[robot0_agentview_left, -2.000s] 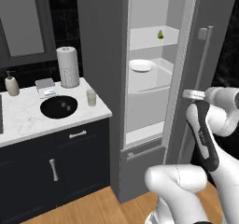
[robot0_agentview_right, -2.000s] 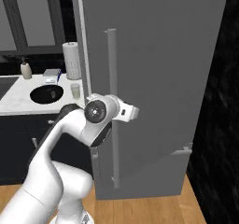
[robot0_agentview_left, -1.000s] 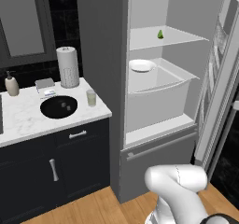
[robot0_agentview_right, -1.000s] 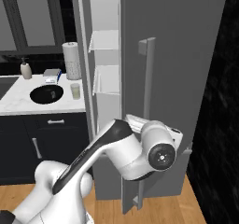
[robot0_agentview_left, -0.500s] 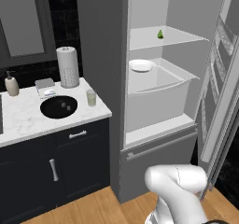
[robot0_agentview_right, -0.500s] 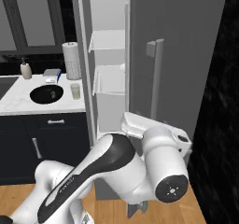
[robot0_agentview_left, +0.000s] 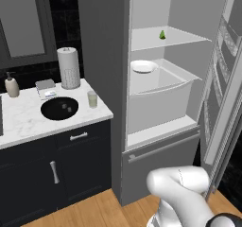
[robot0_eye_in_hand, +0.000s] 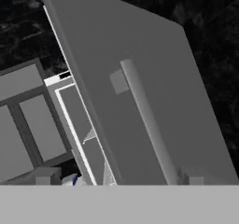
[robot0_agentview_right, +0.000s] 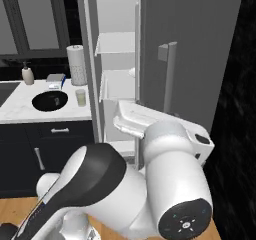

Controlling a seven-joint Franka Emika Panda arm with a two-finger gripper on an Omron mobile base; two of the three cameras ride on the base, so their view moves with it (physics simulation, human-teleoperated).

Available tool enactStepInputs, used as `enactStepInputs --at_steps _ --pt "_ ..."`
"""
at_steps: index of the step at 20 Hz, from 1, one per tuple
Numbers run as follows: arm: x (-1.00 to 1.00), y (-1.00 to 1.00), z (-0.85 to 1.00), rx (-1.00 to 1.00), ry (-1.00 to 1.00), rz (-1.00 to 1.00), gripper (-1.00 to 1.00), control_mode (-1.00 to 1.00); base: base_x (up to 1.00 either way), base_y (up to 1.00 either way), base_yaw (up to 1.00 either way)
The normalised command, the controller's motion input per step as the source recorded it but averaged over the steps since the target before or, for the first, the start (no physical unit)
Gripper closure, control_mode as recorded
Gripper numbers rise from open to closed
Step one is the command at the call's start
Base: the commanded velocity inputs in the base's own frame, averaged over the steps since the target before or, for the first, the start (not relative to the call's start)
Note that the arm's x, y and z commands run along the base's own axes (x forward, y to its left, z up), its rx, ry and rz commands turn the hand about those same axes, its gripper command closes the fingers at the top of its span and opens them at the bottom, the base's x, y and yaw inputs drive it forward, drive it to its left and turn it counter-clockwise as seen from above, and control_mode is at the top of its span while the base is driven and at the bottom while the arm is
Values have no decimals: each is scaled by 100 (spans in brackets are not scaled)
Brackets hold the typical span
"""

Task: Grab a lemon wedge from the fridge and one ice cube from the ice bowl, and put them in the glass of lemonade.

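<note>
- Lemon wedge [robot0_agentview_left: 162, 34] sits alone on the upper shelf of the fridge [robot0_agentview_left: 156, 79], whose door [robot0_agentview_left: 227, 79] stands swung wide to the right.
- Claw [robot0_eye_in_hand: 116, 183] shows at the bottom of the hand view as two small dark tips set well apart, jaws wide and holding nothing.
- Straight ahead of the claw, the hand view takes in the door's grey outer face and its long bar handle [robot0_eye_in_hand: 149, 122], which runs up and away from the right-hand tip; whether that tip touches the bar cannot be told.
- A white plate [robot0_agentview_left: 144, 66] lies on the shelf below the wedge, above the pale drawer [robot0_agentview_left: 160, 103], deep inside the fridge and well apart from the claw on the door's far side.
- On the marble counter [robot0_agentview_left: 28, 122], farther off beyond the open fridge, the glass of lemonade [robot0_agentview_left: 92, 99] stands just beside the ice bowl [robot0_agentview_left: 59, 108].
- Behind them stand the paper-towel roll [robot0_agentview_left: 69, 68] and the soap bottle [robot0_agentview_left: 12, 85].
</note>
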Motion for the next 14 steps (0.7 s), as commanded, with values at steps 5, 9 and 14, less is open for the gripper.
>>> enactStepInputs --at_steps 5,9,14 --pt "-77 25 83 -9 7 -6 -100 -100 0 0 0" --pt "-50 59 45 -17 16 -15 -100 -100 0 0 0" --pt "-12 98 22 -30 4 -15 -100 -100 0 0 0"
